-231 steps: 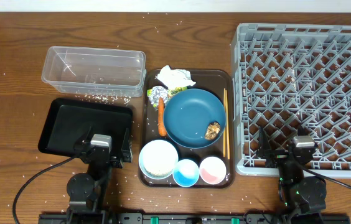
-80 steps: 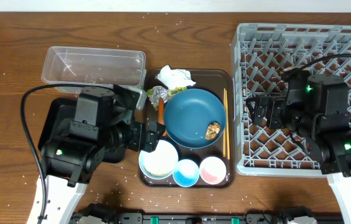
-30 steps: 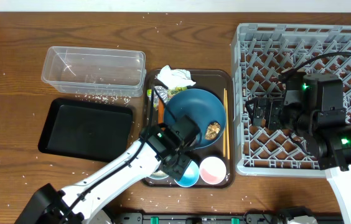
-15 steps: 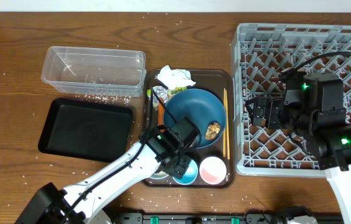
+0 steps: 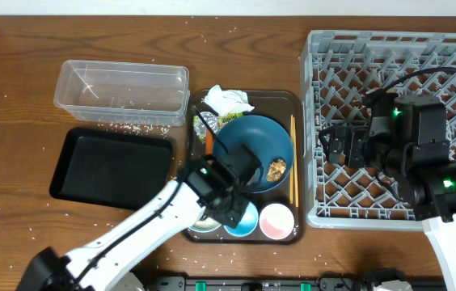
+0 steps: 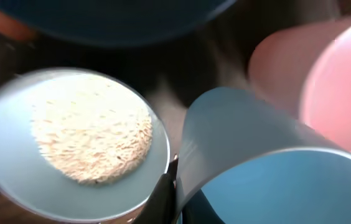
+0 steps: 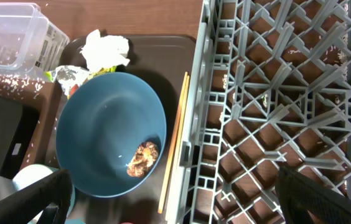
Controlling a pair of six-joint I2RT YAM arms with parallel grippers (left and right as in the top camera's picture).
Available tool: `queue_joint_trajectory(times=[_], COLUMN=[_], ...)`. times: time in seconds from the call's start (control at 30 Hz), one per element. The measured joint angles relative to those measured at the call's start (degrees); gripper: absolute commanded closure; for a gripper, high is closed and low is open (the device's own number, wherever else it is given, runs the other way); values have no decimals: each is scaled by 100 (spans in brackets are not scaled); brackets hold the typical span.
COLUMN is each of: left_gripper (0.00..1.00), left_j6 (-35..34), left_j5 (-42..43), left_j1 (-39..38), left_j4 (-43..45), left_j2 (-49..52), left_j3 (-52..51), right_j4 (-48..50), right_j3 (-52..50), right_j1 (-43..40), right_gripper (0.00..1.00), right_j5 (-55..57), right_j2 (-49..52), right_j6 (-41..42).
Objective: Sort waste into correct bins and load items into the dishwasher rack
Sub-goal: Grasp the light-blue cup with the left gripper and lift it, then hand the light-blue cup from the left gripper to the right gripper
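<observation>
Nearest, the left end effector (image 6: 174, 186) was clamped on the rim of the blue-lined cup (image 6: 269, 168), just beside the white bowl (image 6: 82, 137). A straight lift, clear of the bowl, was judged best. Farther off, the right end effector (image 5: 335, 147) was held open above the dishwasher rack (image 5: 422, 73).

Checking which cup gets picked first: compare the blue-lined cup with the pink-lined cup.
The blue-lined cup is blue inside; the pink-lined cup is pink. The left end effector is shut on the blue-lined cup's wall; the pink-lined cup is not gripped. Overhead, the left arm hides part of the blue-lined cup; the pink-lined cup shows whole. Both are small and side by side at the brown tray's front.
</observation>
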Motion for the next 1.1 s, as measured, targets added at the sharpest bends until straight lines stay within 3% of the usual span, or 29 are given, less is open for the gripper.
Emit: queue_joint_trajectory(times=[0.17,0.3,0.5,0.63,0.8,0.9,1.1], left_gripper=[94,94,94,94,94,94,94], left_j6=[0,-4,-20,-24,-26,-28,-52], left_j5=[2,308,2629,4592,6192,6883,7591], left_j1=[470,1381,3377,4072,4089,3976,3773], left_j4=[-114,299,1250,1665,1781,1912,2098], left_j2=[-382,-640,-535,-328,-245,-245,-245], left_j3=[487,647,671,671,669,669,669], right_j4=[0,50,581,1102,1777,1891,2028], right_j3=[0,0,2,4,9,11,11], right_j1=[0,0,0,0,33,131,339], right_gripper=[1,1,1,9,11,1,1], right_j5=[0,-17,-723,-1926,-3499,-3963,-4391], right_j2=[0,0,11,15,15,15,17], right_j6=[-2,70,168,-28,-258,-348,-479])
